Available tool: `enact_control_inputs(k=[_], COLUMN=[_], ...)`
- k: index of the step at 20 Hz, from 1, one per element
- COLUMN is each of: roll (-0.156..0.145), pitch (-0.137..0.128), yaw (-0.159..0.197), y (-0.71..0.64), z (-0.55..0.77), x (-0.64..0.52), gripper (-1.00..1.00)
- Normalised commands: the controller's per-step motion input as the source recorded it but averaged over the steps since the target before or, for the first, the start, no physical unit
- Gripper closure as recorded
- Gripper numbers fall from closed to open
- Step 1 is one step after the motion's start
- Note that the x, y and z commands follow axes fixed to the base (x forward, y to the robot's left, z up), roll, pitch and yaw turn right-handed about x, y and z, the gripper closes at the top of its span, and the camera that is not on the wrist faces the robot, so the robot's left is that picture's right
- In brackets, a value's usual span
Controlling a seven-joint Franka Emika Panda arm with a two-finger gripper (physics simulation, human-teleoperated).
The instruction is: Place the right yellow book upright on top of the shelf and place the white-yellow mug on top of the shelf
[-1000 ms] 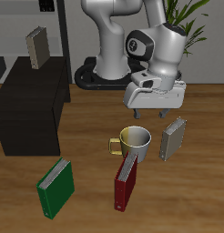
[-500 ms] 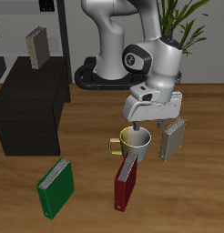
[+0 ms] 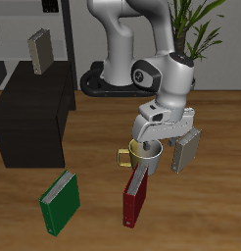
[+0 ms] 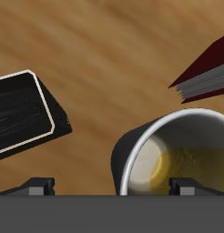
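The white-yellow mug (image 3: 143,153) stands on the table beside the red book; its yellow inside shows in the wrist view (image 4: 182,155). My gripper (image 3: 158,144) is open and low over the mug's back rim. In the wrist view the gripper (image 4: 114,187) has one fingertip (image 4: 187,187) over the mug's opening and the other outside its wall. The right yellow book (image 3: 38,50) stands upright at the back of the black shelf (image 3: 34,123), seemingly on its top. The second grey-tan book (image 3: 185,149) stands close beside my gripper; it looks dark in the wrist view (image 4: 23,114).
A red book (image 3: 137,194) leans just in front of the mug and shows in the wrist view (image 4: 203,73). A green book (image 3: 61,201) stands near the table's front edge. The robot's base and a potted plant (image 3: 201,25) stand behind.
My gripper has come down to the mug's rim. Mug and books have not moved.
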Motion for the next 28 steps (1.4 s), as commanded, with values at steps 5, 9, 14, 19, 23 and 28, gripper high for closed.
enact_control_inputs(k=[5,9,14,19,23,28], roll=[0.013,0.000,-0.004,-0.011,-0.011,-0.022], pitch=[0.048,0.028,0.023,-0.014,-0.088,-0.130], yaw=[-0.021,-0.044,-0.040,-0.026,-0.024,-0.023], y=[-0.02,-0.09,-0.15,-0.12,-0.15,-0.20], z=[-0.09,0.06,0.10,0.24,0.64,0.96], x=[0.06,0.02,0.01,-0.04,-0.15,-0.29], gripper=[1.00,1.00,1.00,1.00,1.00,1.00])
